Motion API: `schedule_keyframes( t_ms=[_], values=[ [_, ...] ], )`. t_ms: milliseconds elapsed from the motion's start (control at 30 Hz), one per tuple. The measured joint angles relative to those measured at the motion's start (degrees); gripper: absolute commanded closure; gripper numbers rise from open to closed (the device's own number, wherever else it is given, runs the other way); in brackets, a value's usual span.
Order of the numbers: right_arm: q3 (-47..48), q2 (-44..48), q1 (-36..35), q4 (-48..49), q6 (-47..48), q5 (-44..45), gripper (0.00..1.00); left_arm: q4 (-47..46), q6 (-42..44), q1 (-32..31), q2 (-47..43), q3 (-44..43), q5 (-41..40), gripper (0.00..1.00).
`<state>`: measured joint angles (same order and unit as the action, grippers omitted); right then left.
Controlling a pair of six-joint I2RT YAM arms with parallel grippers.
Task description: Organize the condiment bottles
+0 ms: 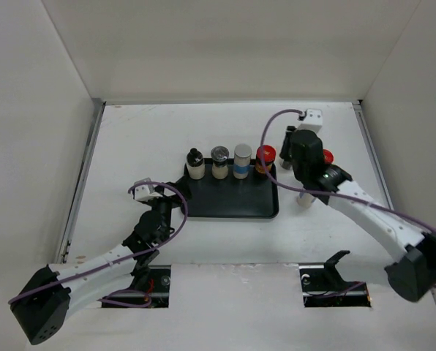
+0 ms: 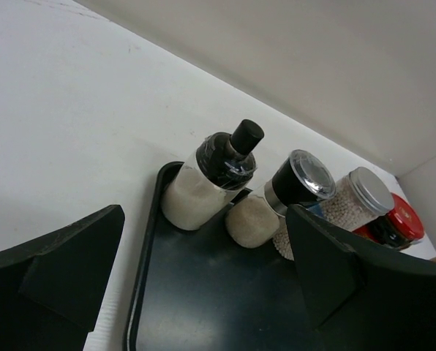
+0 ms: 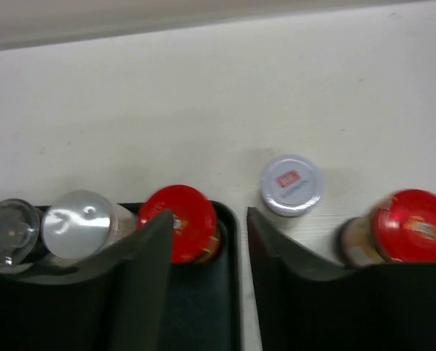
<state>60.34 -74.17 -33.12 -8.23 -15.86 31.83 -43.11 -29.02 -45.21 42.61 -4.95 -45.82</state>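
Four condiment bottles stand in a row along the back of the black tray: a black-capped jar, a clear-lidded shaker, a grey-capped one and a red-lidded one. My right gripper hangs open over the tray's right rim. Its left finger is just in front of the red-lidded bottle, and nothing is between its jaws. A white-capped bottle and another red-lidded bottle stand on the table right of the tray. My left gripper is open wide and empty above the tray's left part.
The white table is closed in by walls at the back and on both sides. In the left wrist view the black-capped jar and the shaker stand close ahead of my fingers. Two cut-outs sit at the near table edge.
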Motion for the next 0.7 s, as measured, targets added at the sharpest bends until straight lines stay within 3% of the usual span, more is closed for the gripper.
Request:
schedule_keyframes(
  t_ms=[33,100,133,200,233,267,300,433,633,700],
  values=[
    [-1.68,3.34,0.00,-0.57,-0.35,1.38,0.77,0.04,-0.02,-0.02,0.24,0.00,0.00,0.23],
    [-5.16,10.36,0.00,-3.06,-2.05,5.14,0.78,0.13,-0.26,-0.17,0.57,0.00,0.31,0.44],
    [-6.34,13.11,0.00,-4.92,-3.13,7.02,0.69,0.11,-0.26,-0.17,0.74,0.00,0.66,0.49],
    [-8.55,17.94,0.04,-9.42,-6.03,10.86,0.29,0.02,-0.15,-0.15,1.49,-0.02,1.20,0.51],
    [-9.75,20.15,0.04,-11.89,-7.63,12.70,0.15,0.09,-0.17,-0.15,1.97,-0.02,1.46,0.50],
    [-10.93,22.08,0.04,-14.32,-9.01,14.23,0.04,0.37,-0.17,-0.15,2.27,-0.02,1.66,0.47],
    [-12.13,23.56,0.04,-16.35,-10.01,15.30,0.00,0.70,-0.20,-0.15,2.27,-0.02,1.84,0.43],
    [-16.09,24.90,0.24,-23.10,-13.66,15.10,0.00,0.76,-0.35,0.02,1.14,-0.02,1.84,0.37],
    [-18.93,19.74,0.61,-24.15,-15.13,11.76,0.00,0.87,-0.63,0.22,1.16,-0.02,1.84,0.35],
    [-19.30,18.91,1.18,-23.65,-15.23,11.13,0.05,0.90,-0.76,0.22,1.44,-0.02,1.86,0.35]
  ],
)
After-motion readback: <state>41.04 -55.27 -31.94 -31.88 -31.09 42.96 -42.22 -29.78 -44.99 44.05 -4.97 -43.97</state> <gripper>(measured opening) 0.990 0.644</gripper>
